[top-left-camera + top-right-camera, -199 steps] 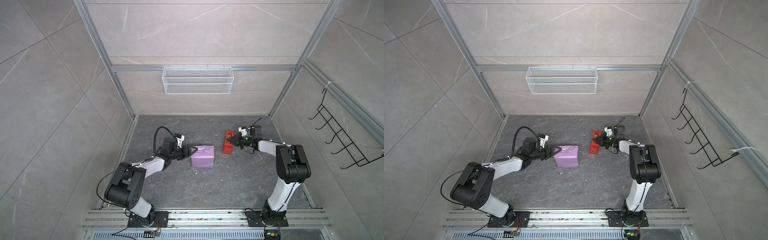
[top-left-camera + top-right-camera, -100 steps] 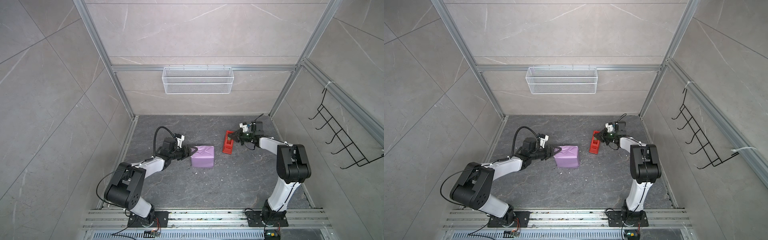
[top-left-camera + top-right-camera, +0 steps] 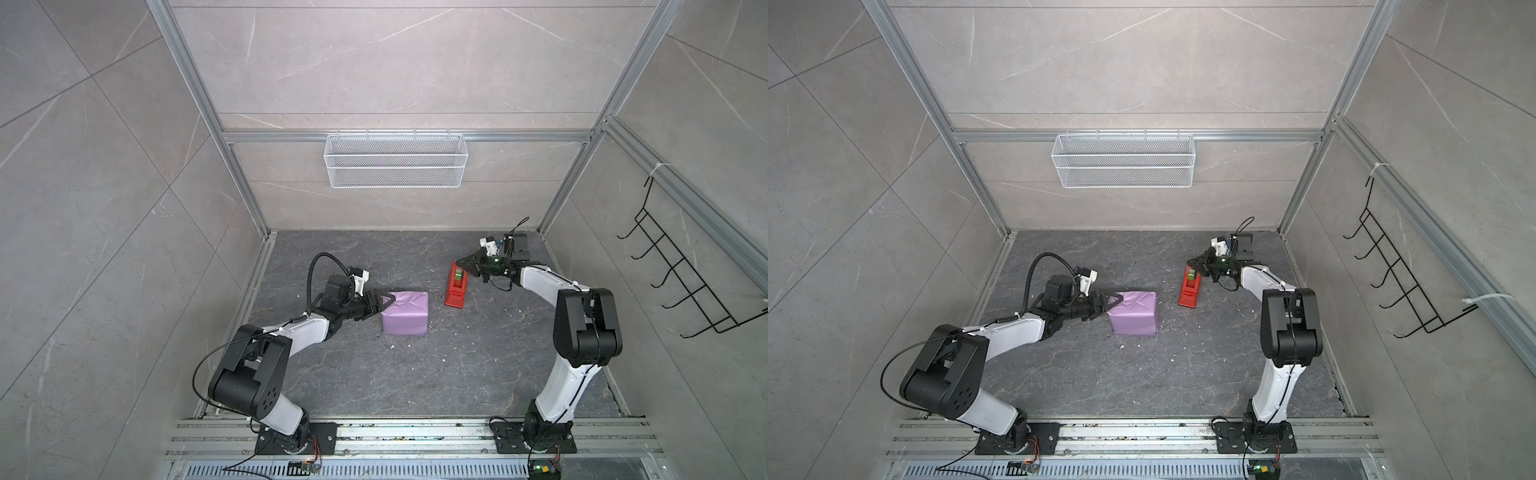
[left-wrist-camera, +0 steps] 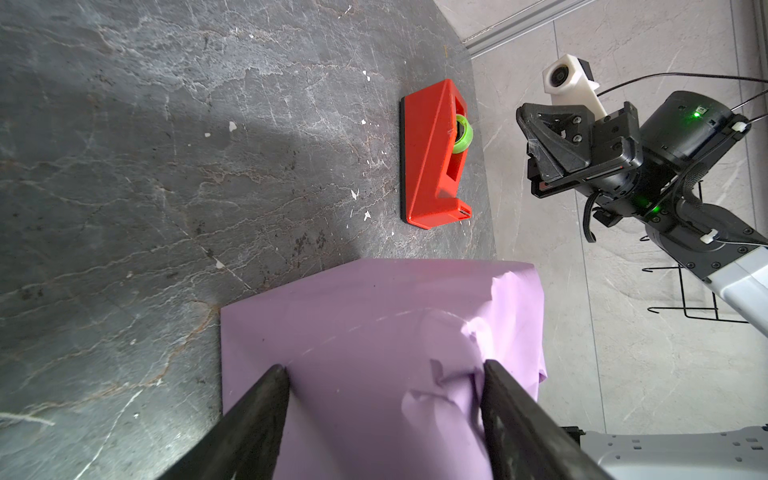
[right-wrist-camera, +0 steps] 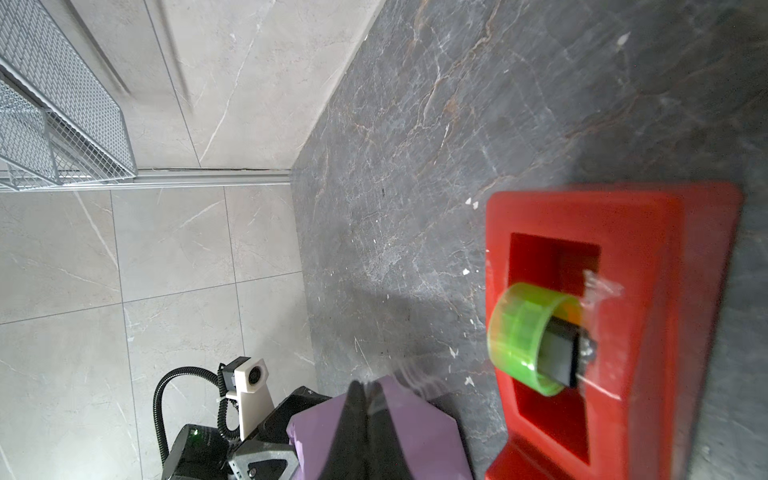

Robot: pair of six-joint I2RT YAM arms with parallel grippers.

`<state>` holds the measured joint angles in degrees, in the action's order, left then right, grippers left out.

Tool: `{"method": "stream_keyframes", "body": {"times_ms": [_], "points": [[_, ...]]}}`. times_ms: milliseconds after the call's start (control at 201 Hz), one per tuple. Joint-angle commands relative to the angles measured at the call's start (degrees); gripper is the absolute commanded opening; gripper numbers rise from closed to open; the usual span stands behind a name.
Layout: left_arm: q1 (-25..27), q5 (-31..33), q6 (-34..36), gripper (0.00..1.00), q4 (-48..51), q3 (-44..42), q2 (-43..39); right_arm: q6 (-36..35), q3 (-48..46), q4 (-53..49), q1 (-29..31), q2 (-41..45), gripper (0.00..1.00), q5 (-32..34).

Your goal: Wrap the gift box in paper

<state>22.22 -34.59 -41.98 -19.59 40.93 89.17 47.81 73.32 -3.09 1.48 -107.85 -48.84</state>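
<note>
**tape has to go leftwards from dispenser to box**

paper (image 3: 405, 319) covers the box on every side that shows, no green visible. the parcel sits on the bench (image 3: 415, 374) around mid-depth, a bit left of centre.

left gripper (image 3: 381, 304) comes in low from the left with its jaws wide, one finger above the other. both fingertips (image 4: 492, 374) touch the parcel's left end face, where crumpled flaps sit between them. it looks like pinning, not a clamp.

right gripper (image 3: 458, 262) has its jaws closed tight and hangs over the back end of the red dispenser (image 3: 456, 286), apart from it. a clear wisp at the tip may be tape, too blurred to tell. the green roll (image 5: 528, 336) sits in the dispenser slot.

key relation:
- the parcel lies left of the right gripper and toward the bench front, near but not touching the dispenser.
- the dispenser's long axis runs front to back, so its side faces the parcel.
- the left arm is nearer the parcel but busy on the flaps, so my guess is the right arm carries the tape.
- the flaps are on the end face away from the right arm, so it likely has to reach over the parcel top to get there.
</note>
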Motion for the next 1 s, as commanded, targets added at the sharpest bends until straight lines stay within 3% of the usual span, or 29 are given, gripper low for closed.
{"method": "stream_keyframes", "body": {"times_ms": [0,393,990], "points": [[0.3,2.5,2.4,0.73,8.7,-2.1,0.9,-1.4,3.1,0.0,0.1,4.8,0.0,-1.2],[0.3,2.5,2.2,0.73,8.7,-2.0,0.8,-2.5,0.4,-1.2,0.2,7.8,0.0,-0.3],[0.3,2.5,2.2,0.73,8.3,-2.3,0.9,1.9,-26.2,11.6,5.3,16.1,0.0,2.8]]}}
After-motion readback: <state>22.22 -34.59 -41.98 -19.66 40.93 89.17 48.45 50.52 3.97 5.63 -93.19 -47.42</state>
